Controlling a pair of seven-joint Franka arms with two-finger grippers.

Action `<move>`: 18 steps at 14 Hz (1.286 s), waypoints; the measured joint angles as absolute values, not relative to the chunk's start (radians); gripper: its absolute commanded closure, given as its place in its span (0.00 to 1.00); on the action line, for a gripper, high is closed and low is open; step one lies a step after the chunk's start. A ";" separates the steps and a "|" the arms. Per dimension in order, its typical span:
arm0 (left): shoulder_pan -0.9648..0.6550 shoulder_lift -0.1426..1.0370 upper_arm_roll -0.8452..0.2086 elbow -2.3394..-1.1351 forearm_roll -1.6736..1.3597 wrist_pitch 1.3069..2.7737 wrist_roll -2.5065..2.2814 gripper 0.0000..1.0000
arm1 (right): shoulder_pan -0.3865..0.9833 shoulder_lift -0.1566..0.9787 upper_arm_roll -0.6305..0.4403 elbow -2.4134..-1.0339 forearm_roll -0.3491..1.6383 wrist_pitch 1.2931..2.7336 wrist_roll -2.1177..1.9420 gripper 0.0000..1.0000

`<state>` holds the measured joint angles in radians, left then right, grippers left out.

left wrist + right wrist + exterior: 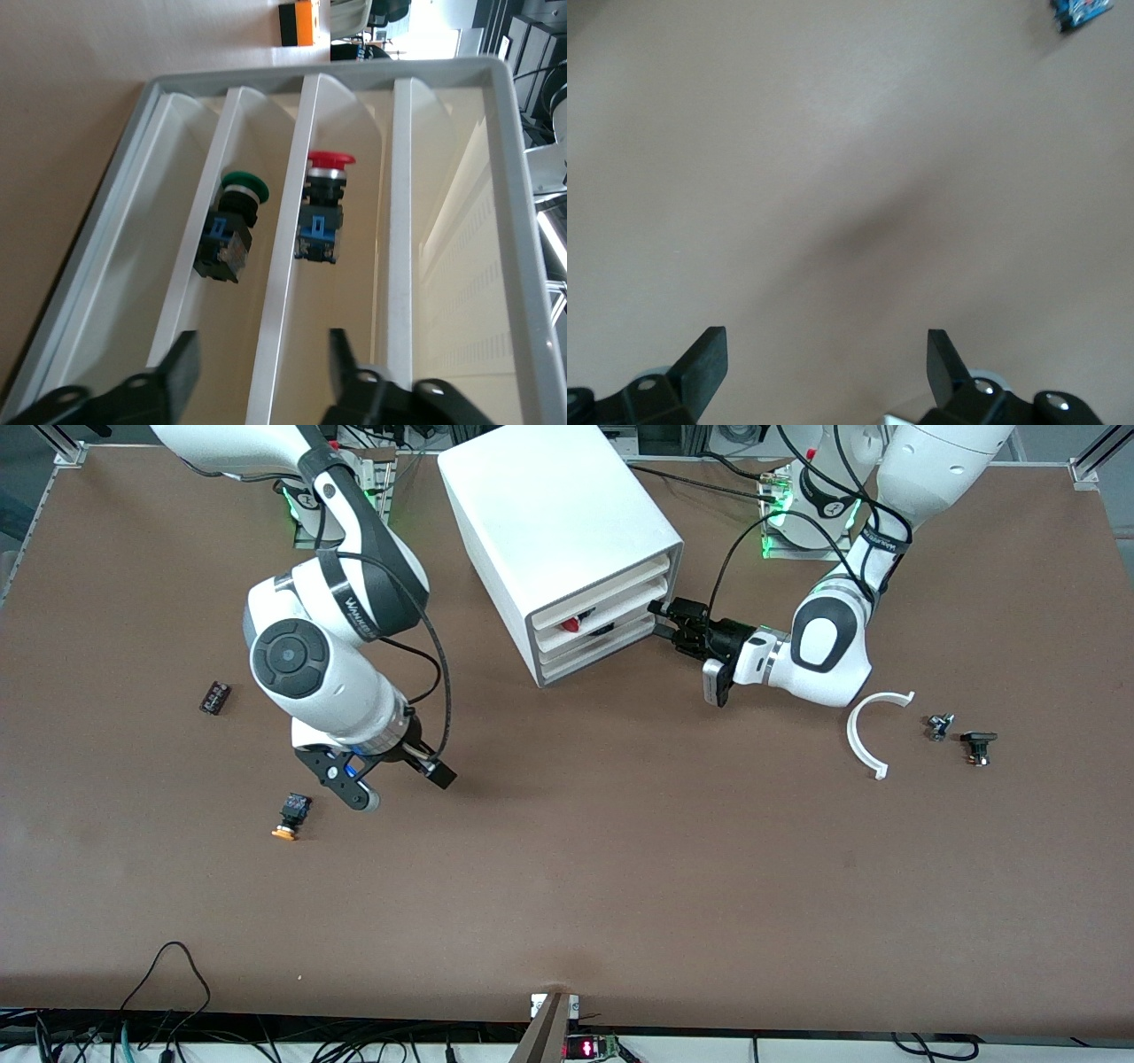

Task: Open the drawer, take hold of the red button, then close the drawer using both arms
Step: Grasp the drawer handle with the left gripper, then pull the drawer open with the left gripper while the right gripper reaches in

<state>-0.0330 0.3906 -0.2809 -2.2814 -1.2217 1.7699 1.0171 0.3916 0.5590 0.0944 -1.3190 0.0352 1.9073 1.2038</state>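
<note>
The white cabinet (558, 522) stands near the robots' bases, with its stacked drawers facing the left arm's end. The drawer (620, 631) shows a front gap with the red-capped button (573, 623) in it. In the left wrist view the button (323, 212) lies in the drawer (288, 266), with a green-capped one (235, 226) in the gap beside it. My left gripper (657, 620) is open and empty just in front of the drawer fronts; its own view (261, 372) shows the jaws astride a drawer's front edge. My right gripper (399, 786) is open and empty above bare table (824, 363).
An orange-capped button (288, 819) lies beside the right gripper, a small black part (214, 697) farther off. A white curved piece (873, 731) and two small parts (939, 726) (979, 746) lie at the left arm's end. An orange box (299, 22) shows past the cabinet.
</note>
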 measured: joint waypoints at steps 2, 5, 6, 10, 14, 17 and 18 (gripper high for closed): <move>-0.036 0.391 -0.296 -2.288 -1.228 1.770 1.022 0.51 | 0.410 0.591 0.094 -1.259 0.056 1.907 1.273 0.00; -0.039 0.395 -0.314 -2.291 -1.236 1.771 1.023 0.51 | 0.431 0.625 0.094 -1.186 0.074 1.907 1.353 0.00; -0.039 0.400 -0.318 -2.292 -1.238 1.774 1.023 0.51 | 0.439 0.630 0.094 -1.173 0.074 1.907 1.379 0.00; -0.050 0.423 -0.339 -2.293 -1.241 1.838 1.027 0.76 | 0.480 0.639 0.095 -1.128 0.077 1.908 1.480 0.00; -0.068 0.423 -0.355 -2.292 -1.263 1.851 1.028 1.00 | 0.523 0.650 0.095 -1.083 0.078 1.909 1.561 0.00; -0.067 0.422 -0.355 -2.291 -1.270 1.840 1.031 1.00 | 0.547 0.654 0.096 -1.060 0.079 1.919 1.617 0.00; -0.067 0.422 -0.355 -2.291 -1.270 1.840 1.031 1.00 | 0.554 0.654 0.097 -1.056 0.080 1.928 1.636 0.00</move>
